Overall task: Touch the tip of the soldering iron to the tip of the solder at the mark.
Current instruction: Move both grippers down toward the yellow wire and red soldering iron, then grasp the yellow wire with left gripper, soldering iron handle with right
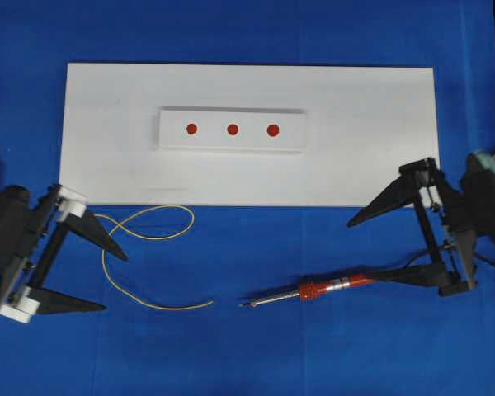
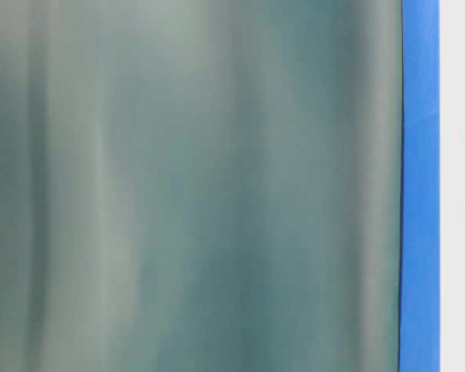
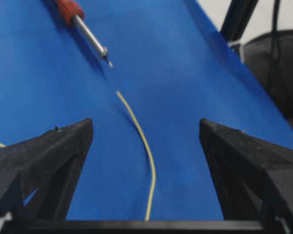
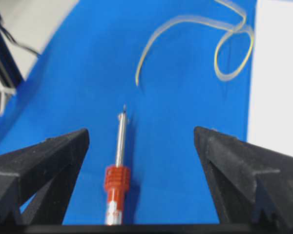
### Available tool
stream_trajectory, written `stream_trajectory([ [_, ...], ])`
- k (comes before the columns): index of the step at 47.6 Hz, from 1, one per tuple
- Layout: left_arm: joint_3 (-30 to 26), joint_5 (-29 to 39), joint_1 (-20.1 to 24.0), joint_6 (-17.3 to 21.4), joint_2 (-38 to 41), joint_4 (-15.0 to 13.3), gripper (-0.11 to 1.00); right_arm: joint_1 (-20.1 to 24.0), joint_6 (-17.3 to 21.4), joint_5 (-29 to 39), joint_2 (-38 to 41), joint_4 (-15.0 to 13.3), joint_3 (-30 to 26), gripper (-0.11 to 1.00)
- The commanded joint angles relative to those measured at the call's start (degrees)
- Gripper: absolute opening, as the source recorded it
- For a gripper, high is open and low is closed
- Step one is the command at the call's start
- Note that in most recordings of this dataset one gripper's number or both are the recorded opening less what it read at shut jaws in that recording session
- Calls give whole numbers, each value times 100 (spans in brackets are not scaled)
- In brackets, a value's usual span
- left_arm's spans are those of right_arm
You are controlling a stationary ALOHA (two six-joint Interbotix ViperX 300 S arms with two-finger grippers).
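Not much done yet; both tools lie loose on the blue worktop [image 1: 256,355]. Left gripper [image 1: 111,280] has its jaws wide apart & holds nothing; the solder [image 1: 117,227], a thin yellow wire w/ a loop, lies between & just past its jaws, free end pointing at the iron. Right gripper [image 1: 371,247] is spread wide too, nothing in it; the soldering iron [image 1: 309,292] lies flat w/ its handle end near that gripper's lower jaw, silver tip facing the wire end, a small gap between the 2 tips. White board [image 1: 107,124] sits behind, w/ a raised strip & 3 red marks [image 1: 232,129]. Left to do, I think: grab wire, grab iron, lift both to a mark, touch tips there.
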Motion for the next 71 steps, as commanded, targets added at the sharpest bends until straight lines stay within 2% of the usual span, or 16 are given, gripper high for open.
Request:
stream_trajectory([
  [1, -105, -334, -44, -44, 387, 9, 84, 105, -18, -475, 448, 167, 18, 91],
  [12, -141, -1222, -176, -105, 1424, 0, 82, 325, -26, -1318, 1705, 949, 62, 91],
  [21, -290, -1468, -264, -105, 2074, 9, 82, 677, -26, -1767, 2654, 1371, -105, 91],
  [29, -510, -1521, -281, -132, 2637, 9, 81, 1011, -26, -1969, 3190, 1731, -325, 91],
  [38, -615, -1652, -281, -132, 3182, 9, 73, 1125, -26, -2004, 3533, 1978, -448, 89],
  [50, -668, -1969, -281, -132, 3533, 0, 53, 1160, -44, -2030, 3683, 1995, -510, 80],
  [56, -633, -1960, -290, -132, 3524, 0, 44, 1195, -123, -2039, 3683, 1969, -527, 63],
  [65, -624, -1802, -290, -114, 3516, 9, 24, 1195, -229, -2030, 3691, 1898, -571, 13],
  [67, -633, -1696, -290, -105, 3507, 9, 20, 1195, -229, -2030, 3691, 1898, -571, 6],
  [71, -668, -1503, -290, -105, 3480, 9, 7, 1195, -229, -2030, 3691, 1898, -580, 6],
])
